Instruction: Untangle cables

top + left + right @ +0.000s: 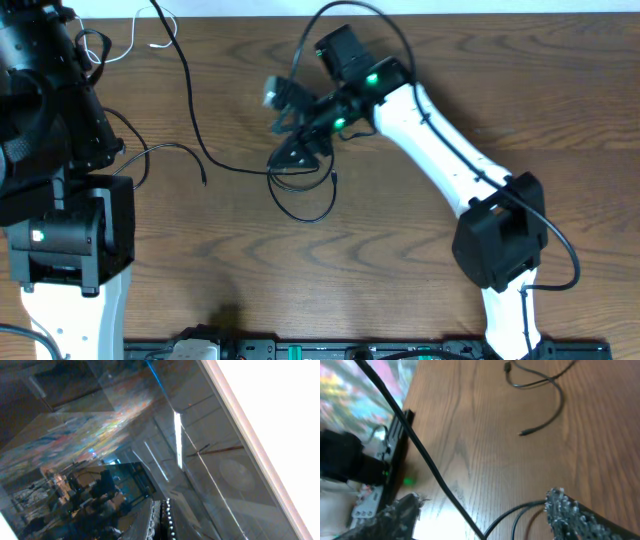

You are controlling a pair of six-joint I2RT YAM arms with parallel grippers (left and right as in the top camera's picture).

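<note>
- Overhead: your right gripper (293,155) sits low over the spot where the black cables (197,130) cross. A loose loop (305,205) lies just below it on the table (400,290). The big risk I see is clamping two strands at once, because then any pull cinches the tangle instead of opening it.
- The white cable (112,48) is way off in the far left corner beside the left arm, well apart from the black mess. The right arm's own thick cord (385,25) arcs over the wrist, so watch that it doesn't snag as you lift.
- Left wrist: your left gripper (160,510) has its fingers pressed together, and the camera looks up into the room, not at the table. I can't tell if anything is pinched in there. If it is holding the white cable, you're moving that arm blind.
- Right wrist: the jaws stand wide apart with nothing pinched. A black strand (427,462) runs diagonally through the gap, but I can't tell if it's a task cable or the arm's cord. If it's the cord, closing here grabs the wrong thing.
- A second black curl (520,508) lies just beside the right finger (570,517) and could slip in too. A plug end (522,433) lies free farther out, and nothing blocks it.
</note>
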